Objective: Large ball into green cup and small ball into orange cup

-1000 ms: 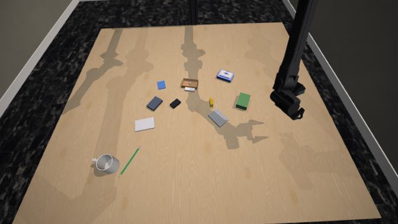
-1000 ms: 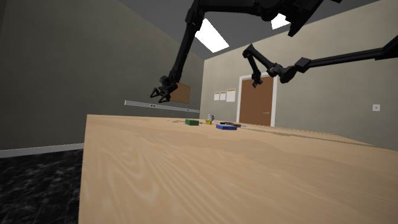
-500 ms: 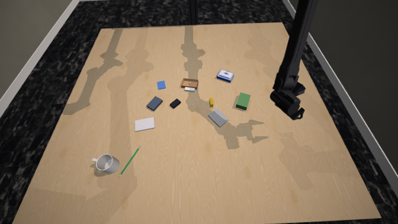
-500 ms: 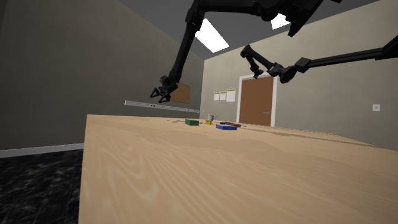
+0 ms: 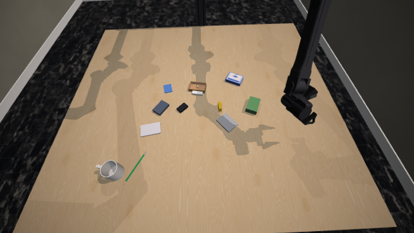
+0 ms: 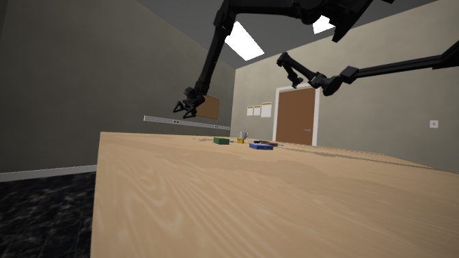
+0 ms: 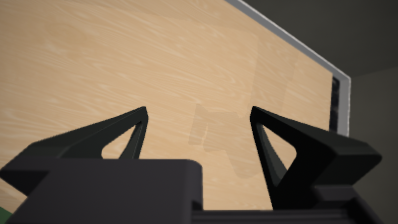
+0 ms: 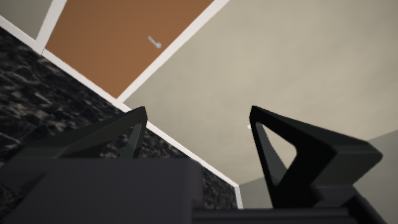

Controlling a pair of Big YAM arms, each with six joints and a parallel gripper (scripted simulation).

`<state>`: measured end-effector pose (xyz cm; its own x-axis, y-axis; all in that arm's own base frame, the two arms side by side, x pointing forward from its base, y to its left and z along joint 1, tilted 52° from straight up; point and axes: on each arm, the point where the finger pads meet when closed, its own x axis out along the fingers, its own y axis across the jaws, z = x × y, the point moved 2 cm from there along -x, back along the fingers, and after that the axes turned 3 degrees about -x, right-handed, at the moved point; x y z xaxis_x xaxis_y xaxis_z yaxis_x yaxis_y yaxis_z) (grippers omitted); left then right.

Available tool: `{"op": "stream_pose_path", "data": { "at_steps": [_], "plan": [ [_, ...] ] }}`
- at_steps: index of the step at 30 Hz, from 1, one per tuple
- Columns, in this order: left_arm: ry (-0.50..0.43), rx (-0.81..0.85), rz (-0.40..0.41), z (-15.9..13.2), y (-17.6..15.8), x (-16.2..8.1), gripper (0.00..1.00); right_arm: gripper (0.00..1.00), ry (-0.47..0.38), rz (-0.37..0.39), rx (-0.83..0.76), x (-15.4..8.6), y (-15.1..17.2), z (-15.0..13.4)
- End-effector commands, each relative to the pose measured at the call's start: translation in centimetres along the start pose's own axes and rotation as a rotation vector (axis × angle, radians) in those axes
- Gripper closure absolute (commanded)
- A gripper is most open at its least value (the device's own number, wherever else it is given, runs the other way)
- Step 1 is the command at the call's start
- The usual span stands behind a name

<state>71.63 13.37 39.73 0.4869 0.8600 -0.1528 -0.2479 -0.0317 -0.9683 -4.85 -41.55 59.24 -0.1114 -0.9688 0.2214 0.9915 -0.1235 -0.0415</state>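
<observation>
The wooden puzzle [image 5: 197, 86] is a small shallow brown tray lying flat near the table's middle; a tiny pale ball shows inside it, and the cups are too small to make out. It appears as a thin brown strip in the exterior view [image 6: 271, 143]. My left gripper [image 5: 309, 118] hangs open and empty above the table's right side, beyond the green box; it also shows in the exterior view [image 6: 184, 109] and in the left wrist view [image 7: 197, 112]. My right gripper [image 6: 295, 82] [image 8: 198, 111] is open, raised high off the table and faces the wall and door.
Around the puzzle lie a white block [image 5: 197, 92], a blue and white box [image 5: 234, 78], a green box [image 5: 253, 105], a yellow block [image 5: 220, 106], a grey box [image 5: 227, 122] and several flat items. A mug [image 5: 110, 170] and a green pencil [image 5: 135, 167] lie front left.
</observation>
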Motion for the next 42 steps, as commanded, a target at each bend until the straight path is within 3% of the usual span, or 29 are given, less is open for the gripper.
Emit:
{"op": "stream_pose_path", "data": {
  "at_steps": [1, 6, 8, 10, 12, 15, 17, 18, 21, 23, 25, 26, 28, 32, 34, 35, 36, 38, 42],
  "plan": [
    [0.003, -0.024, -0.016, 0.3, -1.5, -0.5, 0.00, 0.00, -0.044, -0.022, -0.015, -0.3, -0.9, 2.9],
    [0.053, -0.020, -0.018, -0.5, -0.2, -3.2, 0.00, 0.00, -0.044, -0.022, -0.015, -0.3, -0.9, 2.9],
    [0.053, -0.020, -0.018, -0.5, -0.2, -3.2, 0.00, 0.00, -0.044, -0.022, -0.015, -0.3, -0.9, 2.9],
    [0.088, 0.003, -0.007, -1.4, 2.0, -4.8, 0.00, 0.00, -0.044, -0.022, -0.015, -0.3, -0.9, 2.9],
    [0.145, 0.046, 0.009, -2.9, 5.5, -7.3, 0.00, 0.00, -0.044, -0.022, -0.015, -0.3, -0.9, 2.9],
    [0.280, 0.192, 0.071, -6.3, 13.6, -10.8, 0.00, 0.00, -0.044, -0.022, -0.015, -0.3, -0.9, 2.9],
    [0.413, 0.298, 0.107, -7.9, 17.6, -14.0, 0.00, 0.00, -0.044, -0.022, -0.015, -0.3, -0.9, 2.9],
    [0.413, 0.298, 0.107, -8.8, 19.7, -15.4, 0.00, 0.00, -0.044, -0.022, -0.015, -0.3, -0.9, 2.9],
    [0.553, 0.403, 0.145, -11.4, 26.6, -20.7, 0.00, 0.00, -0.044, -0.022, -0.015, -0.3, -0.9, 2.9],
    [0.553, 0.403, 0.145, -13.0, 30.8, -23.9, 0.00, 0.00, -0.044, -0.022, -0.015, -0.3, -0.9, 2.9],
    [0.553, 0.403, 0.145, -13.0, 30.8, -23.9, 0.00, 0.00, -0.044, -0.022, -0.015, -0.3, -0.9, 2.9],
    [0.614, 0.431, 0.154, -16.2, 36.2, -28.4, 0.00, 0.00, -0.044, -0.022, -0.015, -0.3, -0.9, 2.9],
    [0.709, 0.499, 0.181, -17.6, 40.2, -31.6, 0.00, 0.00, -0.044, -0.022, -0.015, -0.3, -0.9, 2.9],
    [0.782, 0.582, 0.212, -20.2, 47.1, -36.2, 0.00, 0.00, -0.044, -0.022, -0.015, -0.3, -0.9, 2.9],
    [0.806, 0.600, 0.219, -20.8, 48.6, -37.3, 0.00, 0.00, -0.044, -0.022, -0.015, -0.3, -0.9, 2.9],
    [0.776, 0.589, 0.237, -20.7, 48.5, -34.8, 0.00, 0.00, -0.044, -0.022, -0.015, -0.3, -0.9, 2.9],
    [0.776, 0.591, 0.237, -20.7, 48.6, -34.8, 0.00, 0.00, -0.044, -0.022, -0.015, -0.3, -0.9, 2.9],
    [0.782, 0.556, 0.219, -20.9, 46.1, -35.2, 0.00, 0.00, -0.044, -0.022, -0.015, -0.3, -0.9, 2.9],
    [0.786, 0.544, 0.215, -21.1, 46.0, -35.3, 0.00, 0.00, -0.044, -0.022, -0.015, -0.3, -0.9, 2.9]
  ]
}}
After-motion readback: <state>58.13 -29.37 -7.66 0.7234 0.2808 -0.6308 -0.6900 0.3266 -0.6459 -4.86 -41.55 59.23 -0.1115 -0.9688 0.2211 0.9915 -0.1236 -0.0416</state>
